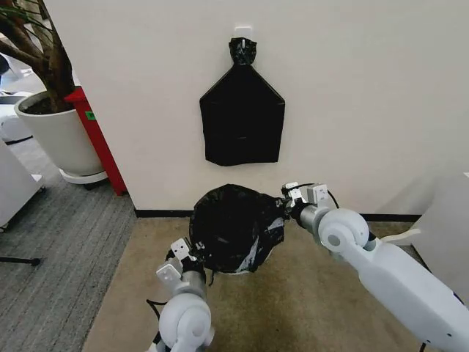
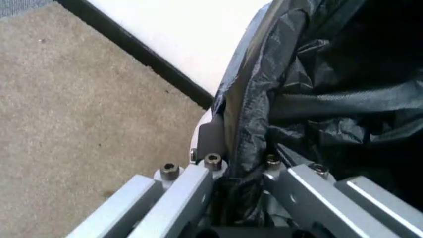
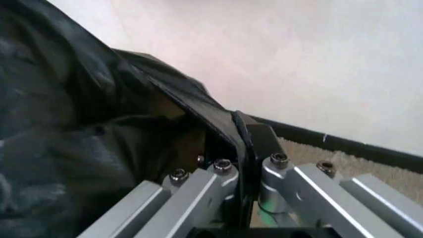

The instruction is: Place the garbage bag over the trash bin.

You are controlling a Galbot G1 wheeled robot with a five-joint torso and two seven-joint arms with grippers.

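**Bag stretched between both grippers over the bin**

The garbage bag [image 1: 233,226] sits at the centre of my head view, mouth held open and billowing, draped over the trash bin [image 1: 256,258], of which I see just a pale sliver at about 5 o'clock under the plastic. My left gripper [image 1: 187,257] is at the bag's 8 o'clock, jaws pinched tight on a fold of its hem; my right gripper [image 1: 287,201] is at 2 o'clock, likewise clamped on the hem.

What worries me: the film is thin and taut between two pinch points, so pulling the arms further apart could tear it or slip it from one jaw. I also cannot tell whether the hem has cleared the rim all round; if not, letting go would drop it inside.

Room is tight at 12 o'clock, where the wall [image 1: 366,88] and its black skirting [image 1: 161,213] stand just behind the bin. The carpet [image 1: 315,301] toward 6 o'clock is open.
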